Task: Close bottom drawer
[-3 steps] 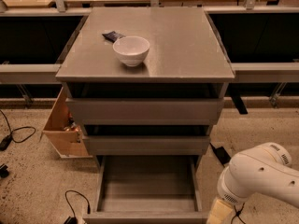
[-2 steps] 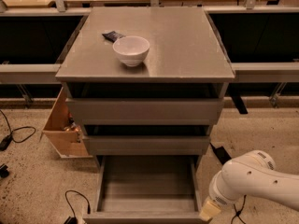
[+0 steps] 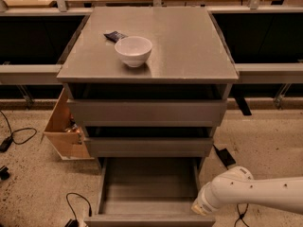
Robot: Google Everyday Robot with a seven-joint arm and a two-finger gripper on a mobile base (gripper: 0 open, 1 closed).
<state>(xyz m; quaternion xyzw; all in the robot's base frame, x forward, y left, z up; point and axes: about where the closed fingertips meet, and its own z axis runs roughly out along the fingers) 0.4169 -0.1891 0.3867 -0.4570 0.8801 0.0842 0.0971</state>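
The bottom drawer (image 3: 149, 188) is the lowest of three grey cabinet drawers. It stands pulled far out, its shallow grey tray bare, its flat front (image 3: 149, 220) at the frame's bottom edge. My white arm comes in from the right. Its gripper end (image 3: 201, 206) is at the drawer's front right corner, touching or just above the rim. The fingers are hidden by the wrist.
The middle drawer (image 3: 147, 145) and the top drawer (image 3: 147, 111) stand slightly out. A white bowl (image 3: 133, 50) and a small dark packet (image 3: 115, 36) sit on the cabinet top. A cardboard box (image 3: 64, 129) stands left of the cabinet. Cables (image 3: 75, 205) lie on the floor.
My arm has moved left and well down, from right of the drawer to its front right corner. The drawer has not visibly moved.
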